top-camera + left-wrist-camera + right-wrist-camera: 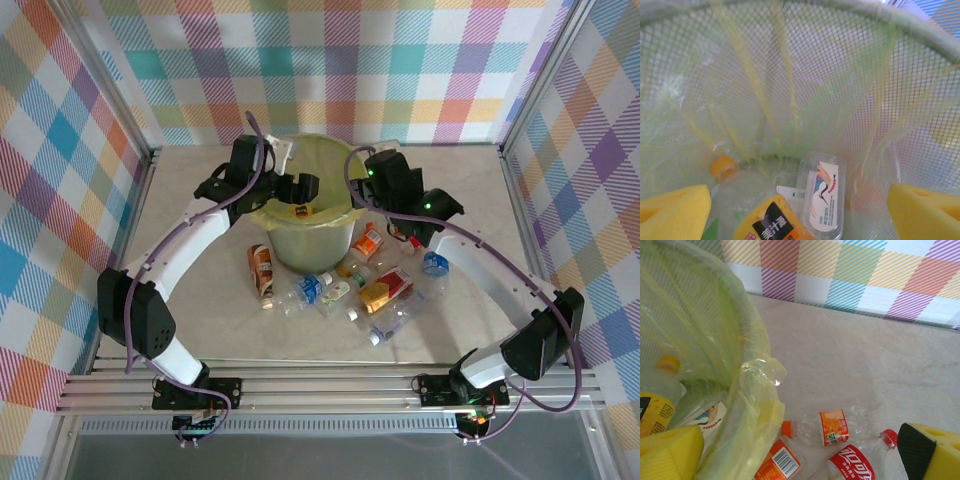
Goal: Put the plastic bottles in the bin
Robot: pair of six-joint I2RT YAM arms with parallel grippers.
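Observation:
The pale green bin (310, 235), lined with a yellow-green bag, stands mid-table. My left gripper (298, 188) hangs open over its mouth with nothing between its yellow pads (671, 210). Down inside lie an orange-capped bottle with a yellow label (765, 220) and a flat clear bottle with a crane label (823, 196). My right gripper (385, 178) is open just right of the bin's rim (751, 390), above the table. Below it lie an orange-label bottle (832, 427), a red cola bottle (852, 466) and a barcode-label bottle (781, 463).
Several more bottles are scattered in front of the bin: a brown-label one (260, 270) at the left, a blue-label one (310, 288), orange and red ones (385, 292), and a blue-capped one (435, 264). Checked walls enclose the table on three sides.

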